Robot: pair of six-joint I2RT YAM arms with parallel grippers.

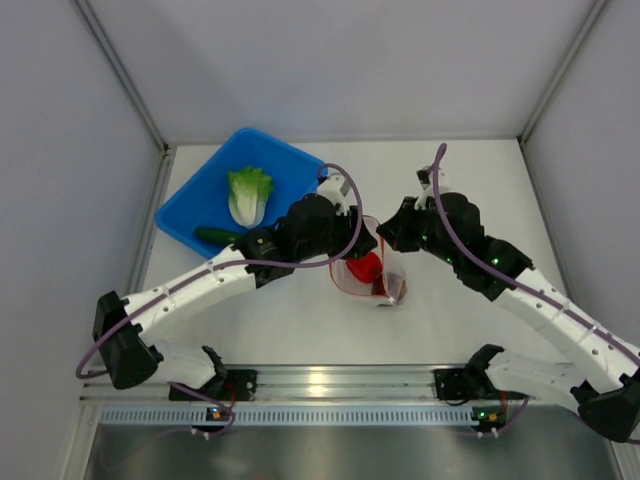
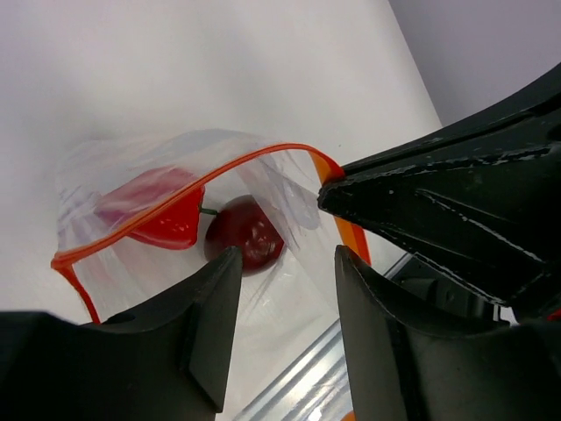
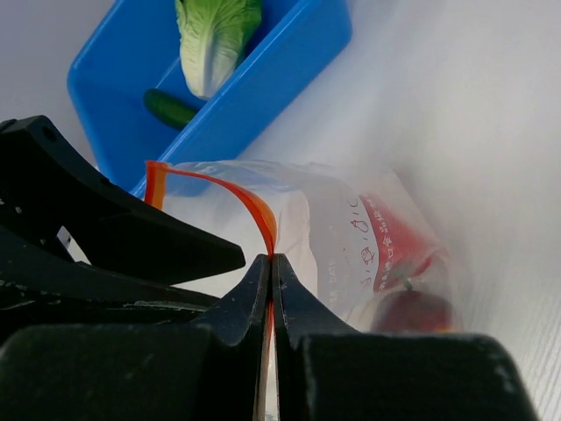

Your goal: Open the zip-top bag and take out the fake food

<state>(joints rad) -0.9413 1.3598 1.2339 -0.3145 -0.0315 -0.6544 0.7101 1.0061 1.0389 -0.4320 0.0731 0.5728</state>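
The table [image 1: 300, 330] bears it all. The blue bin [image 1: 195, 200] sits left of the zip-top bag [image 3: 342, 228] and farther back. It already holds the lettuce [image 1: 248, 195] and the cucumber [image 1: 215, 236].

The bag stands with its mouth gaping. The right gripper [image 3: 272, 259] is pinched tight on its orange zipper strip [image 3: 250, 202], holding that lip up. Inside, at the bag's bottom, lie the red pepper [image 2: 162, 215] and, touching it, the dark round piece [image 2: 250, 237].

The left gripper [image 2: 287, 254] hangs at the bag's mouth with its jaws apart and nothing between them (the round piece lies just below).

The risk, as I judge it, is the jaws catching loose plastic along with the food. That would drag the whole bag up, or tug the strip out of the right-hand pinch. The smooth round piece could also squirt sideways under an off-centre squeeze.
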